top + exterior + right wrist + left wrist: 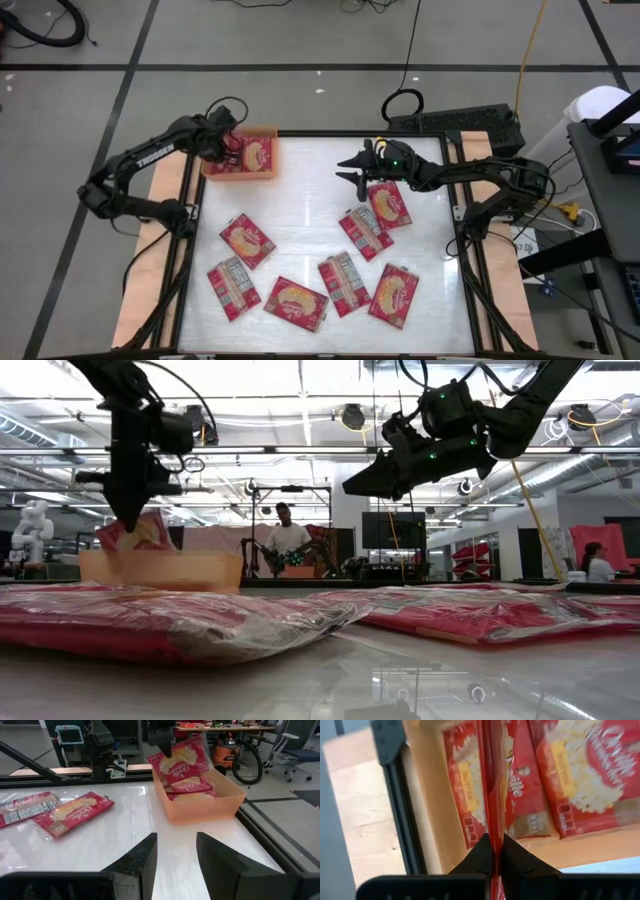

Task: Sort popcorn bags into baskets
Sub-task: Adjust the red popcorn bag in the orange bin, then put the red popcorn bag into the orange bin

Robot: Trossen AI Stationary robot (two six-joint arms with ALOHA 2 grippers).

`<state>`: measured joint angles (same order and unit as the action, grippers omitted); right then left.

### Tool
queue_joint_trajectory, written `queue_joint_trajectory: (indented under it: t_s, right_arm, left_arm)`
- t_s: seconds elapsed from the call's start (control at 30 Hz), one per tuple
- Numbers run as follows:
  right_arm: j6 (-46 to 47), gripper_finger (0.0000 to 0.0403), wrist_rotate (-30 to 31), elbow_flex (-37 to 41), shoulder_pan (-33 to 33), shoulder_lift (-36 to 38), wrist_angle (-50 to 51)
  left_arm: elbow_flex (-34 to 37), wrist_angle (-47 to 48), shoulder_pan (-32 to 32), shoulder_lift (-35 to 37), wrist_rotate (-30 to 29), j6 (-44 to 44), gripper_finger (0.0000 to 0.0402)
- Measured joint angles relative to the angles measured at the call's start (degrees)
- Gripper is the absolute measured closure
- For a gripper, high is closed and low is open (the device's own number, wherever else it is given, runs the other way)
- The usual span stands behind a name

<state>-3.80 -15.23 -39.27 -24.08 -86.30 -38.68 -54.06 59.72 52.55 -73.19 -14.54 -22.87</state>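
Pinching a popcorn bag (492, 795) edge-on, the left tool (493, 851) hangs directly over the orange basket (212, 171) at the tabletop's far left; the right tool (175, 852), half-open and empty, hovers mid-table.

Hidden behind the left gripper (494, 851): lower edge of the pinched packet (492, 785). Cut off at the edge: tray (440, 820). Blurred: near packets (170, 622) in the low view.

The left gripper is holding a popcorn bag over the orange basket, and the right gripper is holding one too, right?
Not quite. The right gripper is open and empty, as the right wrist view shows. The left gripper does pinch a popcorn bag over the orange basket.
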Motion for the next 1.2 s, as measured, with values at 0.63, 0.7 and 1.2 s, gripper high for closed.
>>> queue_joint_trajectory:
  t_s: [0.63, 0.7, 1.2]
  right_arm:
    - [0.8, 0.0271, 0.1, 0.0, 5.47, -0.04, 2.76]
    - [1.51, 0.0271, 0.12, 0.0, 5.91, -0.04, 2.77]
    - [4.03, 0.0271, 3.25, 0.0, 8.13, -0.04, 2.95]
  left_arm:
    - [0.07, -2.32, 0.58, -3.33, -1.66, -0.16, 0.0265]
    - [0.07, -3.1, 0.51, -3.33, -2.18, -0.55, 0.0252]
    - [-5.21, -4.02, -0.98, -3.32, -11.12, 2.8, 0.0243]
